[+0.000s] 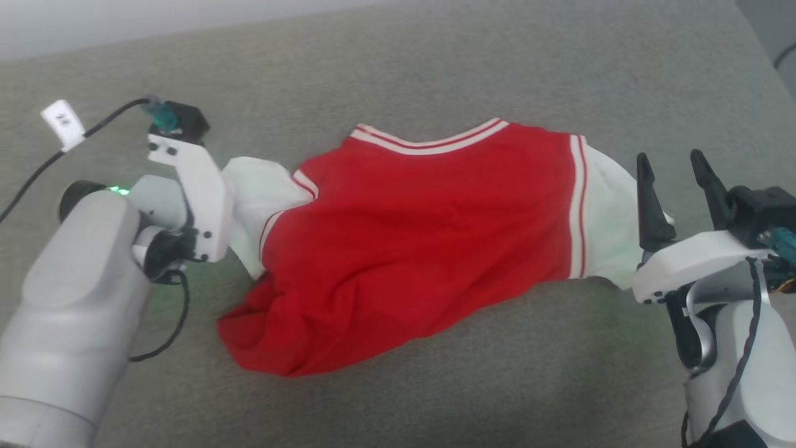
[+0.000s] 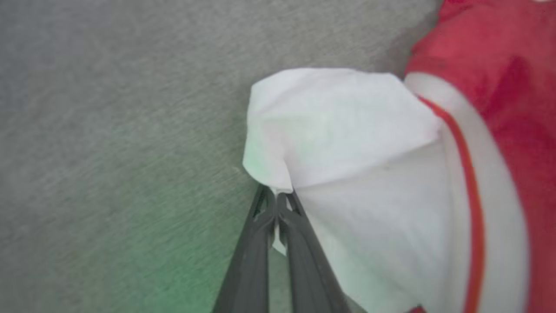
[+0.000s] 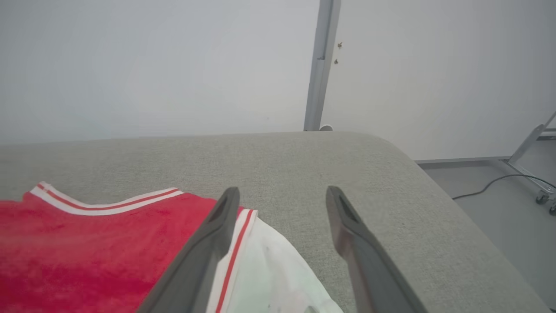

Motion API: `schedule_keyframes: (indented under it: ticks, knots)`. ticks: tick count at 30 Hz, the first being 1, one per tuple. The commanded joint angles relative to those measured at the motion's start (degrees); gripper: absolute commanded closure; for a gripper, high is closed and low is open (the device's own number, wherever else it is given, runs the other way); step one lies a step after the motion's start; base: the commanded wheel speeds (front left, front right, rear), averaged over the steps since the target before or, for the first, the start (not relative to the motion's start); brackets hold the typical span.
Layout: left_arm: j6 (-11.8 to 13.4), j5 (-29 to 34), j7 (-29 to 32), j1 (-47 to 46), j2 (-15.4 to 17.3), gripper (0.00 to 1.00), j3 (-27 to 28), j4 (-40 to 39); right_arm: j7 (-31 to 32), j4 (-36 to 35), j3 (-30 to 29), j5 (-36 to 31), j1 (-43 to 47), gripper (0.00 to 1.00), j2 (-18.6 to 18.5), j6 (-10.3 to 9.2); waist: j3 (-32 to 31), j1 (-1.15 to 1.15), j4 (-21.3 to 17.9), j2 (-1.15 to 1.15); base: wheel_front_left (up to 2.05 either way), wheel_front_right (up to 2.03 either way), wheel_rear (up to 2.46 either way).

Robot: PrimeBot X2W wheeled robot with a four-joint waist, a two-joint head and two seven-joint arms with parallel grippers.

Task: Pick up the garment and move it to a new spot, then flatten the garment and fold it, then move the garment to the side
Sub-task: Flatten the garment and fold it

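Nothing legible from where I sit. Closest thing: small white tag (image 1: 62, 122) on the black cable (image 1: 106, 119) running to my left arm, upper left in head view. It has approx two dark chars, tilted to the cam, too small and blurred to make out. The garment (image 1: 404, 236) gives me no readable chars either.

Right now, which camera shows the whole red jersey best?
The head view: the whole garment is in frame. The left wrist view shows a white sleeve pinched in the left gripper; the right wrist view, the collar and other sleeve.
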Motion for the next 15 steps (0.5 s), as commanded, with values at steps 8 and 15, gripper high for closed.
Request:
schedule_keyframes:
  ticks: [8, 15]
  knots:
    - [3.0, -2.5, -2.0, 4.1, 4.3, 1.0, 3.5, -1.8, 1.9, 0.0, -2.3, -1.4, 2.9, 0.0, -0.3, 0.01, -4.4, 0.0, 6.2, 0.0, 0.0, 0.0, 0.0]
    - [6.2, -4.8, -1.9, 10.9, 8.3, 1.0, 6.5, -5.5, 3.7, -0.8, -1.9, -1.2, 4.6, 0.0, -0.5, 0.01, -6.4, 0.0, 8.6, 0.0, 0.0, 0.0, 0.0]
